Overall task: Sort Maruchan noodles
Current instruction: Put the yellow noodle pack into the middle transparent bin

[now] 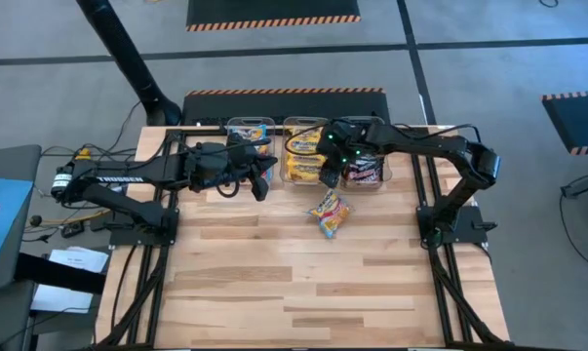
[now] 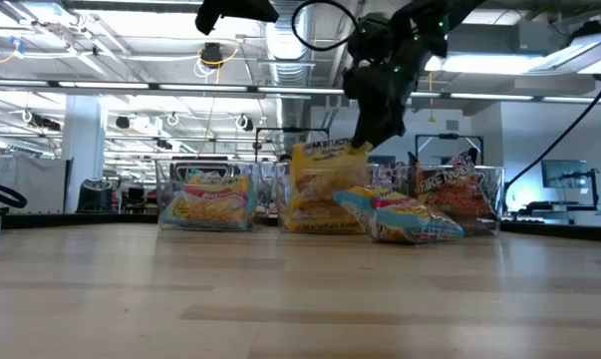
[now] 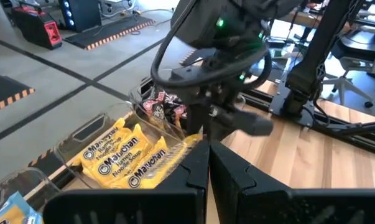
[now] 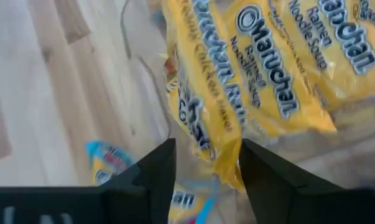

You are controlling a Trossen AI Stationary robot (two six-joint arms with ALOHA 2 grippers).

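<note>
Wooden table (image 1: 303,283) carries three clear bins, one per kind. Right gripper (image 1: 329,175), fingers apart, releases a yellow packet (image 4: 206,118) over the middle bin (image 1: 303,125); left gripper (image 1: 261,182) waits closed beside it.

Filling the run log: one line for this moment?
right gripper: open over middle bin, yellow packet between fingers | left gripper: shut, by left bin | blue-pink packet: on table

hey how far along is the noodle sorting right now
Nearly done. Three clear plastic bins at the table's far edge already hold packets by kind: blue-pink, yellow-orange, dark maroon. In hand: the right gripper, open over the middle bin, with a yellow-orange packet between its fingers. Left: one blue-pink packet lying loose on the wooden table. The left gripper waits shut beside the bins.
</note>
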